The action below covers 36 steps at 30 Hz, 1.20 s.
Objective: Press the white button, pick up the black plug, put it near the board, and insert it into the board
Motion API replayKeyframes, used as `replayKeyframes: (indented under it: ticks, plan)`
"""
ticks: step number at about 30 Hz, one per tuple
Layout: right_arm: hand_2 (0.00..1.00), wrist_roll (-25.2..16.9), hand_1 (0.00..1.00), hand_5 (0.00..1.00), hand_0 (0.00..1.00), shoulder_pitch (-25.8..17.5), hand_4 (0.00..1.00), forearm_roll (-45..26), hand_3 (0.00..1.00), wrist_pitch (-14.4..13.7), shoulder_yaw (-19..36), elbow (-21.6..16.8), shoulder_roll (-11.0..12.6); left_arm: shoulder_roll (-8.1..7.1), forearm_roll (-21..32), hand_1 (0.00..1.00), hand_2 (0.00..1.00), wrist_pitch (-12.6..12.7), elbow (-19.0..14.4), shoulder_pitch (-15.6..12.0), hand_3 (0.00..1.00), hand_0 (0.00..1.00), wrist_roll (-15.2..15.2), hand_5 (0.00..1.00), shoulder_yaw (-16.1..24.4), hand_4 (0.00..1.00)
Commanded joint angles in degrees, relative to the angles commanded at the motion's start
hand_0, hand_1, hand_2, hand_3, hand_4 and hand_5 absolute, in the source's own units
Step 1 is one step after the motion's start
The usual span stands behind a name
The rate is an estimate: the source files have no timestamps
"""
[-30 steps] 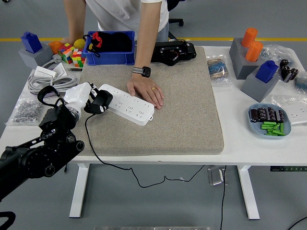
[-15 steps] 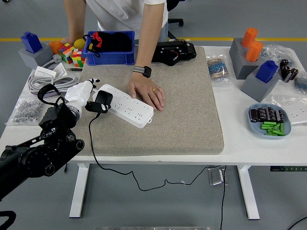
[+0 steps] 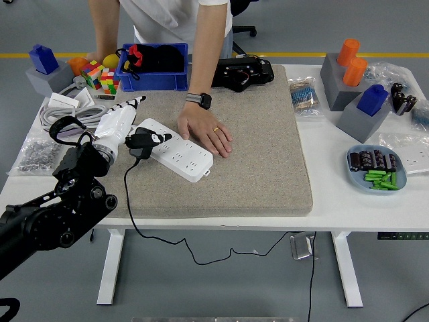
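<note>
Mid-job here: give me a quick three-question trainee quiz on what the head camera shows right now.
1. True or false: the black plug sits on the left end of the white power strip.
2. What steadies the strip? A) the person's hand B) the blue plastic bin C) the robot's right hand
3. Fill in: the strip lies on the beige felt ____.

Key: 1 true; 2 A; 3 mat. The robot's left hand is beside the plug, fingers extended, holding nothing.
</note>
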<state>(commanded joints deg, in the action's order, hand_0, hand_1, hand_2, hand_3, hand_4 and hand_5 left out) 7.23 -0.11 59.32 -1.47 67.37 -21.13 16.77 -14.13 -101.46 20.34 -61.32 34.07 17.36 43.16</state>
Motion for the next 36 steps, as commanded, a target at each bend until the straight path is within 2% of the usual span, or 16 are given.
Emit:
replayKeyframes:
  ticks: [1, 6, 7, 10, 12, 13, 15, 19, 31, 36]
  plan:
    - [0.637, 0.01, 0.665, 0.408, 0.769, 0.04, 0.649, 0.03, 0.603, 0.00, 0.05, 0.00, -0.01, -0.48, 0.30, 0.998, 0.976, 0.76, -0.90, -0.48, 0.952, 0.998, -2.27, 0.675, 0.30, 0.998]
    - [0.637, 0.01, 0.665, 0.408, 0.769, 0.12, 0.649, 0.08, 0.603, -0.01, 0.13, 0.02, -0.03, -2.68, 3.13, 0.998, 0.976, 5.65, -2.42, -2.57, 0.952, 0.998, -13.19, 0.675, 0.64, 0.998]
    - [0.637, 0.00, 0.665, 0.408, 0.768, 0.12, 0.649, 0.11, 0.603, -0.02, 0.18, 0.01, -0.03, -3.39, 3.72, 0.907, 0.813, 5.64, -2.37, -3.24, 0.821, 0.958, -15.80, 0.605, 0.63, 0.898]
    - [0.637, 0.02, 0.665, 0.408, 0.768, 0.12, 0.649, 0.15, 0.603, -0.01, 0.19, 0.03, 0.00, -4.81, 4.35, 0.907, 0.813, 4.75, -1.75, -4.62, 0.821, 0.958, -22.30, 0.605, 0.49, 0.898]
    - [0.637, 0.00, 0.665, 0.408, 0.768, 0.05, 0.649, 0.15, 0.603, -0.03, 0.22, 0.02, 0.01, -5.63, 4.66, 0.907, 0.813, 3.72, -1.31, -5.50, 0.821, 0.958, -24.36, 0.605, 0.40, 0.898]
    - [0.637, 0.00, 0.665, 0.408, 0.768, 0.00, 0.649, 0.15, 0.603, -0.03, 0.20, 0.02, 0.03, -6.06, 4.77, 0.892, 0.803, 2.90, -1.04, -5.98, 0.809, 0.927, -24.91, 0.611, 0.33, 0.862]
    - [0.637, 0.01, 0.665, 0.408, 0.768, -0.07, 0.649, 0.18, 0.603, -0.03, 0.11, 0.05, 0.07, -6.52, 4.59, 0.892, 0.803, 1.89, -0.69, -6.52, 0.809, 0.927, -25.03, 0.611, 0.17, 0.862]
    - [0.637, -0.03, 0.665, 0.408, 0.768, 0.06, 0.649, 0.11, 0.603, -0.03, -0.07, -0.02, 0.22, -7.02, 3.13, 0.907, 0.825, 0.62, 0.10, -7.06, 0.815, 0.937, -23.70, 0.622, -0.23, 0.848]
    - [0.636, -0.15, 0.665, 0.408, 0.767, 0.16, 0.650, -0.09, 0.603, -0.06, -0.55, 0.01, 0.53, -7.29, 0.54, 0.921, 0.840, -0.09, 2.60, -6.67, 0.810, 0.944, -21.26, 0.647, -0.68, 0.824]
    - [0.636, -0.19, 0.665, 0.408, 0.767, 0.05, 0.650, -0.15, 0.603, -0.08, -0.81, 0.00, 0.57, -6.96, 0.45, 0.921, 0.840, -0.48, 3.13, -6.55, 0.810, 0.944, -20.80, 0.647, -1.63, 0.824]
